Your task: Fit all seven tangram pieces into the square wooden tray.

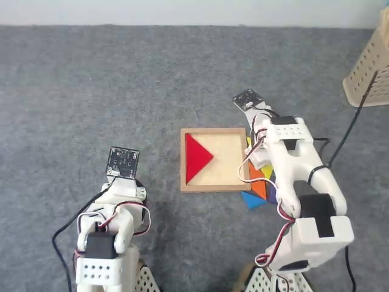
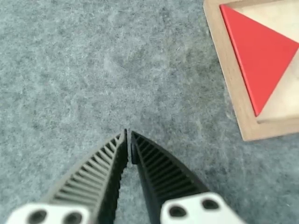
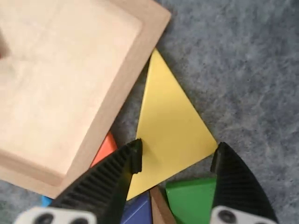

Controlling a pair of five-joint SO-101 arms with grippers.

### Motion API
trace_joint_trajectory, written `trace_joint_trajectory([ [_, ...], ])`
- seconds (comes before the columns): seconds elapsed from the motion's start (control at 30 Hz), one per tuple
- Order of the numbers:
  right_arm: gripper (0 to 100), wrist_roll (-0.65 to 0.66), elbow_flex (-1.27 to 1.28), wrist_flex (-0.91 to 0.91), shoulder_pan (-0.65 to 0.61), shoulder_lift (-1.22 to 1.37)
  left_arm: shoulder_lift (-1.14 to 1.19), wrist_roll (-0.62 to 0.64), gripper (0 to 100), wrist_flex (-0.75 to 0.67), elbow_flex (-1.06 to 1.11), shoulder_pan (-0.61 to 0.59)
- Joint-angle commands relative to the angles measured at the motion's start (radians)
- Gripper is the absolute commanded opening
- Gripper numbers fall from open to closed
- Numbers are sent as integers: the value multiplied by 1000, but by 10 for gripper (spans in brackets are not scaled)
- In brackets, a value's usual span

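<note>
At frame centre, the tray [image 1: 213, 131] is holding one red triangle [image 1: 196, 157]; right gripper [image 3: 177, 151], spread, is straddling the yellow triangle [image 3: 168, 116]; left gripper [image 2: 128, 135] pinched together.

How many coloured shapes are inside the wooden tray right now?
1. The red triangular piece lies in the square wooden tray, along its left side in the high view. The other coloured pieces sit outside its right edge, some partly hidden under an arm.

The grey carpeted table [image 1: 91, 79] bears the wooden tray [image 1: 214, 188], loose tangram pieces [image 1: 251, 199] just beside it.
</note>
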Motion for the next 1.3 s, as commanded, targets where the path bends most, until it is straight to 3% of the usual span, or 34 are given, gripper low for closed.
trace_joint_trajectory([
  [0.0,257,-61,21,-24,61,-119,-3,9,11,5,-5,-5],
  [0.13,257,-77,115,-79,24,-239,-3,9,11,5,-5,-5],
  [0.33,260,2,207,-136,-94,-259,-3,9,11,5,-5,-5],
  [0.67,299,11,63,-124,21,-39,-3,9,11,5,-5,-5],
  [0.93,299,31,2,-59,24,19,-3,9,11,5,-5,-5],
  [1.27,154,25,-14,-56,25,24,-3,9,11,5,-5,-5],
])
